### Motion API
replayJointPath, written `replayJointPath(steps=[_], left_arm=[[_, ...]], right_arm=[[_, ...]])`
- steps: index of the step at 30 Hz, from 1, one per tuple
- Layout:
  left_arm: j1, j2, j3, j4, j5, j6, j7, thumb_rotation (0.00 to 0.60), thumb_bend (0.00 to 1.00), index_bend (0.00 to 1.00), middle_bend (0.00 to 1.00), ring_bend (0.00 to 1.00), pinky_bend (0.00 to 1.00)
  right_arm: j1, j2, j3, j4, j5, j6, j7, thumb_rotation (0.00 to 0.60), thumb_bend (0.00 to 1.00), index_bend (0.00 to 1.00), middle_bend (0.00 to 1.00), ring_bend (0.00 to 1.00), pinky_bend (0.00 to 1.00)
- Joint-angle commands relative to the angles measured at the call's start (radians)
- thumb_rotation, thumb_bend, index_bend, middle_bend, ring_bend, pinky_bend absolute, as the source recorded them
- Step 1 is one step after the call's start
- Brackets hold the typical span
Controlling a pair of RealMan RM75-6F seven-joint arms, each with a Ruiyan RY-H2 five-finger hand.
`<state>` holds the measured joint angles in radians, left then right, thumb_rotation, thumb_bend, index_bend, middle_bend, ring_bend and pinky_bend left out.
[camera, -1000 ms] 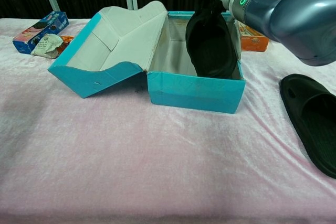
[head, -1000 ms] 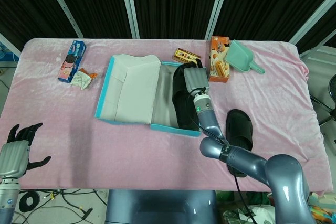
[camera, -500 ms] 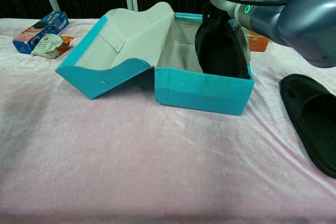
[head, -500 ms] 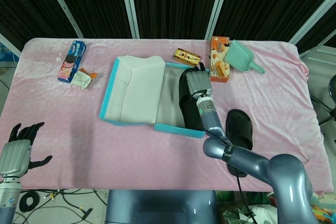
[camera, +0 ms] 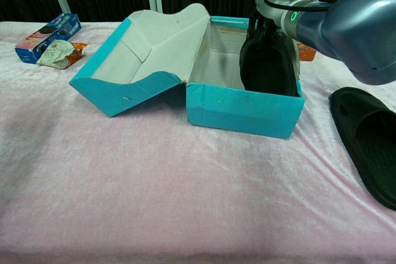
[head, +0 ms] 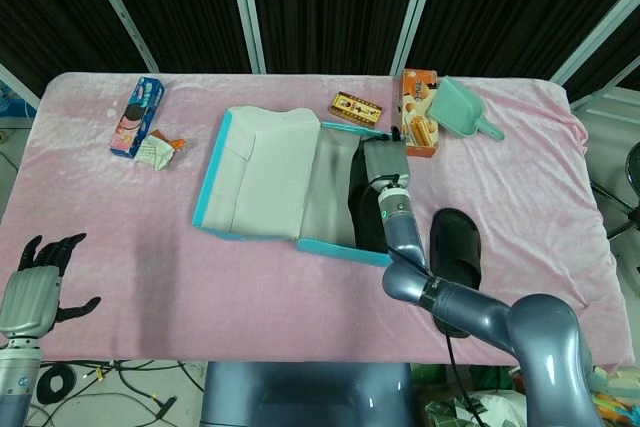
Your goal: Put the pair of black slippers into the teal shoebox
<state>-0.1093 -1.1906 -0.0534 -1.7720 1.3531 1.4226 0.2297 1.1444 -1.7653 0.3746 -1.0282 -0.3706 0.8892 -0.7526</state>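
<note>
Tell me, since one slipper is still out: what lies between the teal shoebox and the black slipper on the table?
Only bare pink cloth; in the chest view nothing sits between the teal shoebox and the black slipper.

I see a pink tablecloth. The shoebox is teal outside and pale grey-white inside. Both slippers are plain black. The scoop is mint green, one snack box is blue, another is orange.
</note>
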Motion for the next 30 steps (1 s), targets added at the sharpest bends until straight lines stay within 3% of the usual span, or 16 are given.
replayJointPath(steps=[1, 11, 14, 18, 22, 25, 30], left_arm=[[0.0, 0.0, 0.0, 0.0, 0.0, 0.001, -0.001, 0.6, 0.0, 0.15, 0.19, 0.16, 0.0], [0.002, -0.004, 0.003, 0.0, 0.006, 0.005, -0.002, 0.6, 0.0, 0.15, 0.19, 0.16, 0.0], [0.003, -0.005, 0.005, 0.001, 0.007, 0.006, -0.003, 0.6, 0.0, 0.15, 0.19, 0.16, 0.0], [0.002, -0.008, 0.005, 0.002, 0.009, 0.004, -0.004, 0.6, 0.0, 0.15, 0.19, 0.16, 0.0], [-0.001, -0.009, 0.006, 0.003, 0.011, 0.0, -0.003, 0.6, 0.0, 0.15, 0.19, 0.16, 0.0], [-0.001, -0.008, 0.005, 0.003, 0.011, 0.002, -0.004, 0.6, 0.0, 0.15, 0.19, 0.16, 0.0], [-0.002, -0.009, 0.005, 0.004, 0.01, 0.0, -0.005, 0.6, 0.0, 0.15, 0.19, 0.16, 0.0]], right_arm=[[0.006, 0.02, 0.008, -0.056, 0.068, 0.039, -0.072, 0.6, 0.25, 0.49, 0.59, 0.25, 0.06], [-0.01, 0.079, 0.009, -0.186, 0.133, 0.089, -0.127, 0.6, 0.25, 0.48, 0.56, 0.24, 0.06], [-0.013, 0.092, -0.003, -0.207, 0.127, 0.097, -0.139, 0.6, 0.25, 0.4, 0.45, 0.17, 0.06], [-0.018, 0.112, -0.024, -0.242, 0.115, 0.097, -0.155, 0.6, 0.2, 0.21, 0.25, 0.04, 0.06], [-0.023, 0.116, -0.038, -0.251, 0.103, 0.099, -0.151, 0.6, 0.14, 0.03, 0.09, 0.0, 0.06], [-0.023, 0.116, -0.05, -0.251, 0.091, 0.103, -0.155, 0.6, 0.11, 0.0, 0.01, 0.0, 0.06], [-0.027, 0.131, -0.053, -0.287, 0.061, 0.113, -0.143, 0.6, 0.11, 0.0, 0.0, 0.0, 0.06]])
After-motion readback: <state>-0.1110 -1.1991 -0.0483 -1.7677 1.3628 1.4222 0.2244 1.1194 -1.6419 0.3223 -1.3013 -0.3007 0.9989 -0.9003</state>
